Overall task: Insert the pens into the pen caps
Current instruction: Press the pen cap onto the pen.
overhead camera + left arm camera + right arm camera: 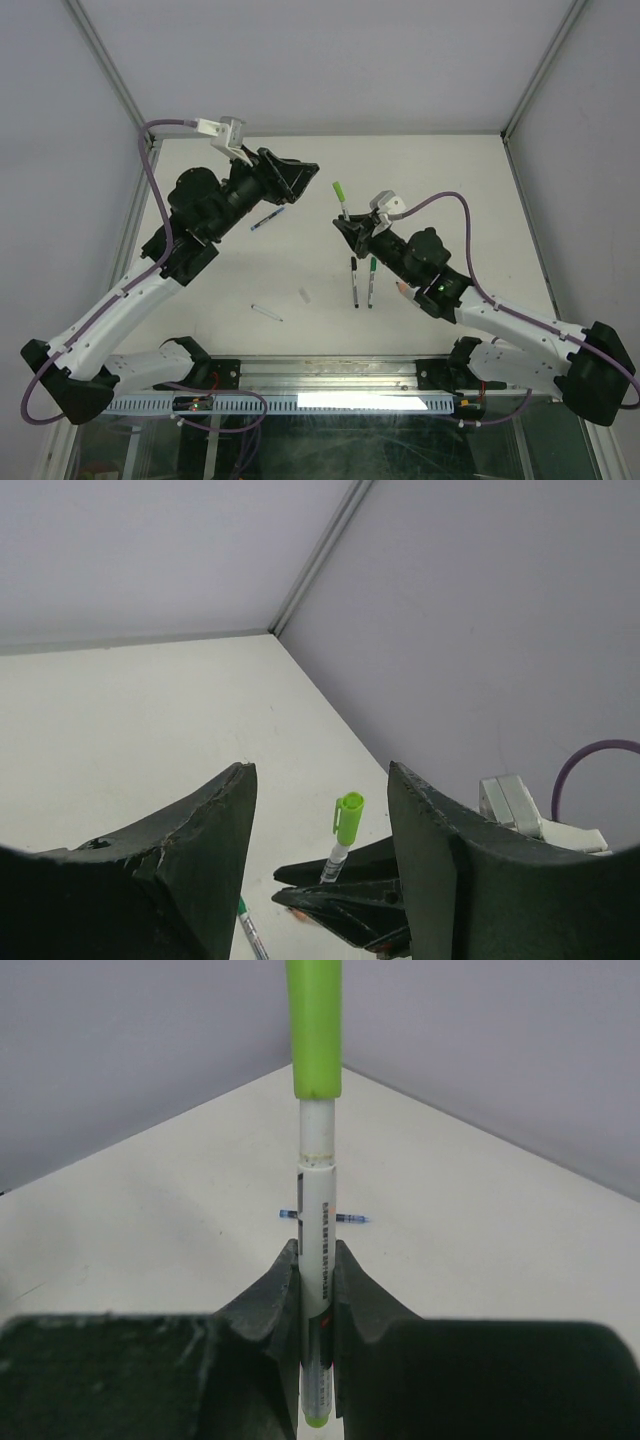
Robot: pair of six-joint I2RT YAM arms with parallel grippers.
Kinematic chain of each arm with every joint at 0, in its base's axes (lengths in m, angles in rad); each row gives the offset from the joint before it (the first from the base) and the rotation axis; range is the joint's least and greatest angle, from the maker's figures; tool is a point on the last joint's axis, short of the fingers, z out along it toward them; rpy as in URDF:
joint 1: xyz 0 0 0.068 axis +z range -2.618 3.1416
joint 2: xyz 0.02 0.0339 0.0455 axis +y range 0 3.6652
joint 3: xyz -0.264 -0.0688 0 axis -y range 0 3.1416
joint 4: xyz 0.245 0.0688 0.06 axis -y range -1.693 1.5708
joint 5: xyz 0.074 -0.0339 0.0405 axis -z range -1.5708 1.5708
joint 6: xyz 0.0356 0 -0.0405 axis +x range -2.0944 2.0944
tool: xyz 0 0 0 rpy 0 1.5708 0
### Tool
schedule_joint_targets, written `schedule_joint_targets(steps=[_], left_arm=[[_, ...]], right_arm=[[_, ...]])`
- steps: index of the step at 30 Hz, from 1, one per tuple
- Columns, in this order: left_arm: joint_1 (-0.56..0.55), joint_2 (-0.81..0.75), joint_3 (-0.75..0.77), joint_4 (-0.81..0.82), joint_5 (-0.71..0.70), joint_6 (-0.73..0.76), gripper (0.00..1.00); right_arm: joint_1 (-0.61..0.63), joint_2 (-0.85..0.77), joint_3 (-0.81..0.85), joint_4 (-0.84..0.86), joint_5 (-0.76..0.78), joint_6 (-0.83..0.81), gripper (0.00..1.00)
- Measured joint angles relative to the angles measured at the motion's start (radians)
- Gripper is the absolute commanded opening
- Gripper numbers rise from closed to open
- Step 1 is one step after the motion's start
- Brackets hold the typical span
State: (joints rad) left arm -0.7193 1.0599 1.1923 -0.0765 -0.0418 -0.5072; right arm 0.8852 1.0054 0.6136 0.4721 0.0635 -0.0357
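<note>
My right gripper (351, 226) (318, 1257) is shut on a white pen (318, 1195) and holds it upright. A light green pen cap (339, 191) (314, 1030) (349, 818) sits on the pen's top end. My left gripper (300, 177) (318, 772) stands open to the upper left of that cap, apart from it, with nothing between its fingers (205, 845). A dark blue pen (268, 218) (350, 1218) lies on the table below the left gripper. Two capped pens, one black-capped (354, 283) and one green-capped (372, 281), lie side by side near the right arm.
A slim white pen (267, 313) and a short white piece (304, 296) lie near the table's front. An orange tip (402, 287) shows beside the right arm. Cage posts and walls bound the white table (450, 180) at the back and sides.
</note>
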Motion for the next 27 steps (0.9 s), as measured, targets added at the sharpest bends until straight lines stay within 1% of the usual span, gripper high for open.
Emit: schedule_joint_targets(steps=[10, 17, 24, 27], left_arm=[[0.000, 0.051, 0.000, 0.026, 0.114, 0.018, 0.58], [0.000, 0.100, 0.001, 0.059, 0.193, 0.018, 0.58], [0.000, 0.109, 0.002, 0.089, 0.259, 0.018, 0.59], [0.000, 0.109, 0.002, 0.095, 0.269, 0.019, 0.57]], right_arm=[[0.000, -0.006, 0.016, 0.062, -0.040, 0.010, 0.00], [0.000, 0.002, 0.045, 0.075, -0.079, 0.031, 0.00], [0.000, 0.035, 0.062, 0.076, -0.099, 0.044, 0.00], [0.000, 0.043, 0.074, 0.073, -0.102, 0.053, 0.00]])
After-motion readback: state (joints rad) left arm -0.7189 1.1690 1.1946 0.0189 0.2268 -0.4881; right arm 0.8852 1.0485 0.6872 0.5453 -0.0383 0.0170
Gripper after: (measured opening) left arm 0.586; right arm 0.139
